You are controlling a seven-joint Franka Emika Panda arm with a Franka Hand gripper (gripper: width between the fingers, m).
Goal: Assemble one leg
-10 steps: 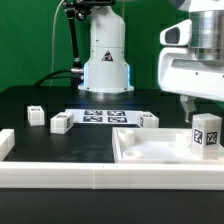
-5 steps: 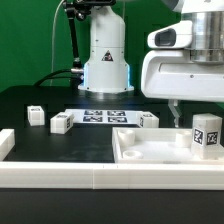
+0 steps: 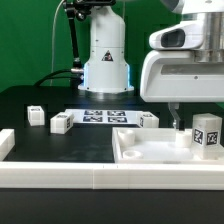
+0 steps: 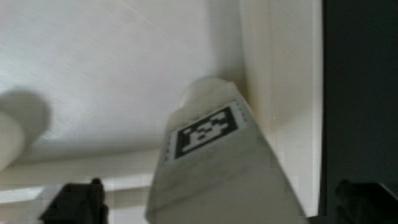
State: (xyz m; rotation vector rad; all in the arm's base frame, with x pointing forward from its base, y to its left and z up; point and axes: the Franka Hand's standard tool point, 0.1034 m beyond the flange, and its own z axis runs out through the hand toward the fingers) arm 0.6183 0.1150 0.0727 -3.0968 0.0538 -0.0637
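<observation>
Black table (image 3: 40,140), green backdrop: gripper (image 3: 178,127) hovers with jaws spread on either side of the tagged leg (image 3: 205,134) standing in the white panel (image 3: 150,152); an off-centre descent could topple it.

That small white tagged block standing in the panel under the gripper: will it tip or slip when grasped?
The small white plastic leg block stands taller than wide, so a sideways nudge could probably tip it. It looks rigid and likely light. Its smooth faces may be slippery, though the flat sides should suit the open jaws of the gripper.
</observation>
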